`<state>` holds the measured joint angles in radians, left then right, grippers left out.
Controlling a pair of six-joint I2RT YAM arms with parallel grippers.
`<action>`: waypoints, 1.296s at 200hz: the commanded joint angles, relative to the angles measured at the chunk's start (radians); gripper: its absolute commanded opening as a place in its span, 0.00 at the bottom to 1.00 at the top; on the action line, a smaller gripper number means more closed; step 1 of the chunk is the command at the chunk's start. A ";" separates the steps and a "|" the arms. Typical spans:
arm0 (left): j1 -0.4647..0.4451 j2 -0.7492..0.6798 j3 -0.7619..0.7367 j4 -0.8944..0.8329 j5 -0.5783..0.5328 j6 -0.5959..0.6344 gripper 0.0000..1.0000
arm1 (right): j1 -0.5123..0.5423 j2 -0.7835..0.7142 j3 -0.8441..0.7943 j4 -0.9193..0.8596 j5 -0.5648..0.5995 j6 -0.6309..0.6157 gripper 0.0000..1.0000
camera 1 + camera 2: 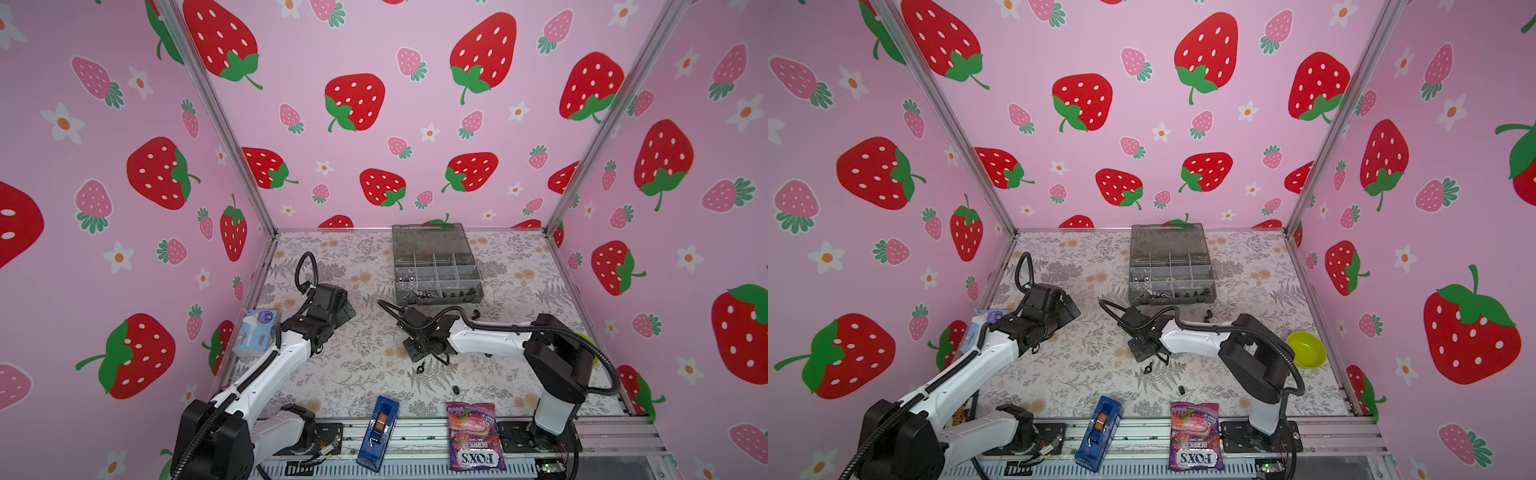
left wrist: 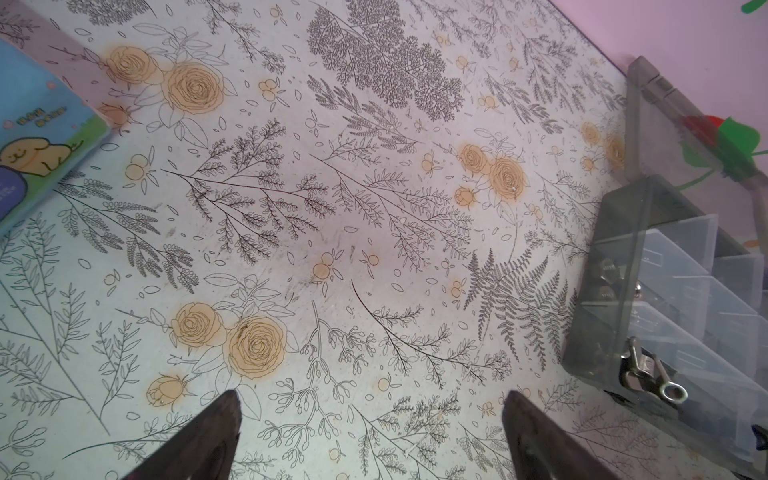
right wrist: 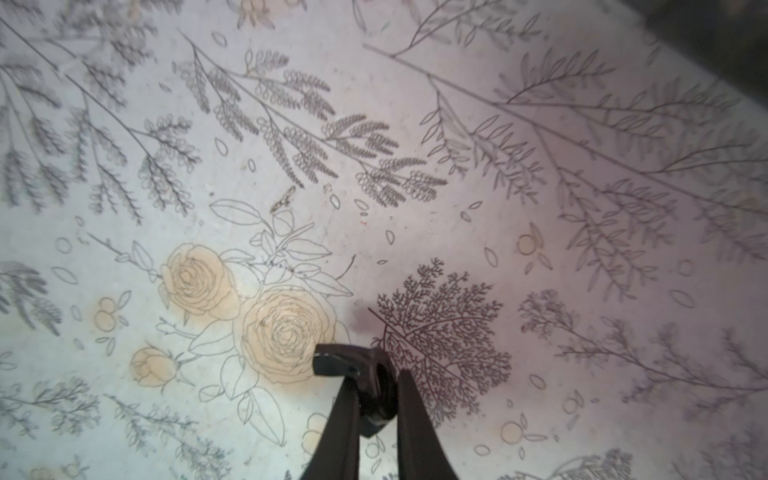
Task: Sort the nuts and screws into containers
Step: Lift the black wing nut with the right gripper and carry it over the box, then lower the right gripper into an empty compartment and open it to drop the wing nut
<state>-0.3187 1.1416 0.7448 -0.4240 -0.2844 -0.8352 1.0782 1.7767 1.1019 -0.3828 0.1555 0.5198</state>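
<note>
A black winged nut [image 3: 332,363] sits pinched between the fingers of my right gripper [image 3: 377,376], which is shut on it just above the floral table. In both top views this gripper [image 1: 432,353] hovers in front of the grey organiser box [image 1: 440,298], whose lid stands open. Some of its containers hold silver dome nuts [image 1: 405,276] and dark pieces. Another black winged nut [image 1: 421,369] and a small black piece [image 1: 456,390] lie loose nearby. A third black piece [image 1: 476,312] lies by the box. My left gripper [image 2: 372,399] is open and empty, left of the organiser box [image 2: 602,291].
A blue tissue pack [image 1: 255,332] stands at the left wall. A blue narrow box [image 1: 378,432] and a purple candy bag [image 1: 476,436] lie at the front edge. A green bowl [image 1: 1306,349] sits at the right behind my right arm.
</note>
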 commanded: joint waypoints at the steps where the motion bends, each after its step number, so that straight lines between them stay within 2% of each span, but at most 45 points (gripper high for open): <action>1: 0.006 0.003 0.025 -0.022 -0.018 -0.015 0.99 | -0.047 -0.091 0.043 -0.015 0.004 0.026 0.00; 60: 0.006 0.010 0.031 -0.009 -0.002 0.005 0.99 | -0.271 -0.140 0.137 -0.004 0.013 0.023 0.00; 116: 0.006 0.015 0.029 0.003 0.014 0.007 0.99 | -0.402 -0.035 0.286 0.047 0.050 -0.032 0.00; 170: 0.006 0.026 0.031 0.008 0.025 0.011 0.99 | -0.431 0.140 0.451 0.047 0.054 -0.096 0.00; 259: 0.006 0.021 0.027 0.010 0.036 0.013 0.99 | -0.434 0.305 0.562 0.038 0.033 -0.122 0.00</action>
<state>-0.3183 1.1645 0.7448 -0.4156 -0.2424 -0.8227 0.6514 2.0537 1.6211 -0.3378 0.1867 0.4179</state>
